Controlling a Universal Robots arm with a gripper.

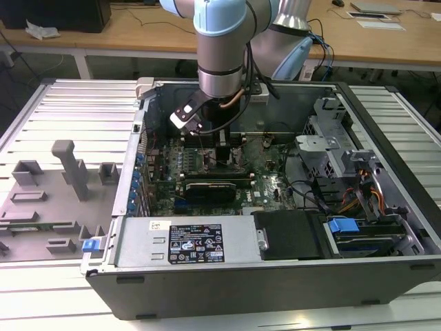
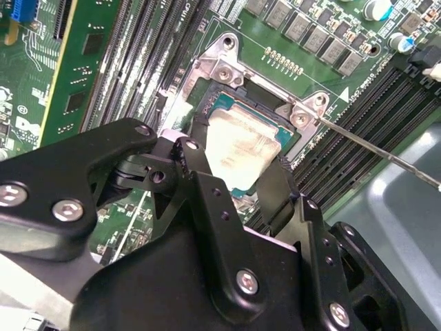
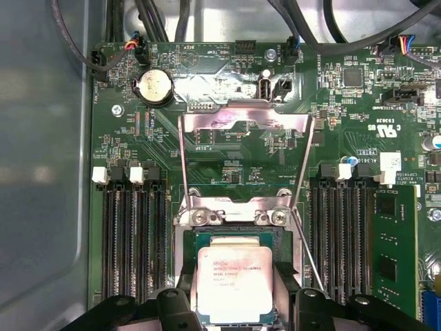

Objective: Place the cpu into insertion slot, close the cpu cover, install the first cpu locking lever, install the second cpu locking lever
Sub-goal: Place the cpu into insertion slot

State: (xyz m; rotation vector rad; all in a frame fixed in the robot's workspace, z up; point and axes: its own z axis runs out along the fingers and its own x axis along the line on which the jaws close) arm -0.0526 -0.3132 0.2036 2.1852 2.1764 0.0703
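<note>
**CPU gripped flat over the open socket**

The cpu (image 3: 236,283) lies flat with its dull metal lid and print facing up, directly over the insertion slot (image 2: 224,65). The slot's shiny rim shows beyond the chip's far edge. I cannot tell whether the chip is fully seated or just above the contacts. It is close to square, so it has no real long axis. Its edges run parallel to the slot's rim and to the memory slots (image 3: 131,241), which flank the socket in 2 banks. That alignment is likely the reason for the pose, since the chip can only drop in when squared to the rim.

The gripper (image 2: 238,165) has its 2 black fingers (image 2: 275,189) closed against 2 opposite sides of the cpu, the sides that face the memory banks. This grip leaves the lid untouched and the other 2 edges free.

The cpu cover (image 3: 227,118) stands open on its hinge at the slot's far side, with bare board showing through its window, so nothing blocks the way down. A thin locking lever (image 2: 386,155) juts out beside the socket and looks unlatched.

In the exterior view the arm (image 1: 220,62) reaches straight down into the open computer case (image 1: 207,296), toward the green motherboard (image 1: 265,183).
</note>
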